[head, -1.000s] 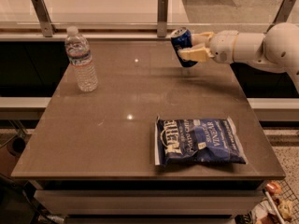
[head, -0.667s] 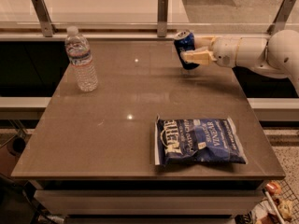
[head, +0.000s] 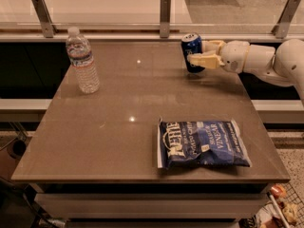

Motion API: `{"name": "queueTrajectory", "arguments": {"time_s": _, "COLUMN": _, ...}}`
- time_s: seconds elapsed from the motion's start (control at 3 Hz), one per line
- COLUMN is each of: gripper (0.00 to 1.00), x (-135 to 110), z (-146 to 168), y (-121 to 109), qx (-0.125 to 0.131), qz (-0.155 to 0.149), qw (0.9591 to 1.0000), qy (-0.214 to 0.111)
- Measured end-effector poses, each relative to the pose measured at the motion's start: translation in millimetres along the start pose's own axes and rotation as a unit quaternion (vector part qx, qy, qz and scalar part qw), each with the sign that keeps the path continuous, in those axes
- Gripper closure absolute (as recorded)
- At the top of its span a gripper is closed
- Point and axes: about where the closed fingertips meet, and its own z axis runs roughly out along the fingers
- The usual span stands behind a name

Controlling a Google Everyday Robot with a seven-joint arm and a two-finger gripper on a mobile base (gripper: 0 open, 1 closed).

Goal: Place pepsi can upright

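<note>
Desk (head: 109, 141) fills the view. The arm (head: 266, 61) reaches in from the right edge at the far side. Chip bag (head: 202, 144) lies flat near the front right, well apart from the action. Water bottle (head: 83, 61) stands upright at the far left, also well apart.

Pepsi can (head: 191, 44) is at the far right of the desk, silver top up and close to vertical. The gripper (head: 198, 54) is on it from the right, and the fingers (head: 203, 60) are closed around its middle - one across the front, one behind. Whether the base is touching the desk or just above it, I cannot tell.

Step in hand, as I read it: set it down and let go. To do it well, level the can so the base meets the surface flat, lower straight down until it bears weight, then open the fingers evenly. Back out to the right along the arm's line, no sideways drag - a clipped rim tips a light can. It is near the edge, so no push rightward.
</note>
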Motion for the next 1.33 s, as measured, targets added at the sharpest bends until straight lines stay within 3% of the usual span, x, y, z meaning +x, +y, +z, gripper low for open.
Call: {"name": "queueTrajectory", "arguments": {"time_s": 1.33, "gripper": 1.0, "x": 22.3, "z": 1.2, "y": -7.8, "qx": -0.018, "qz": 0.046, "qw": 0.9981, "qy": -0.038}}
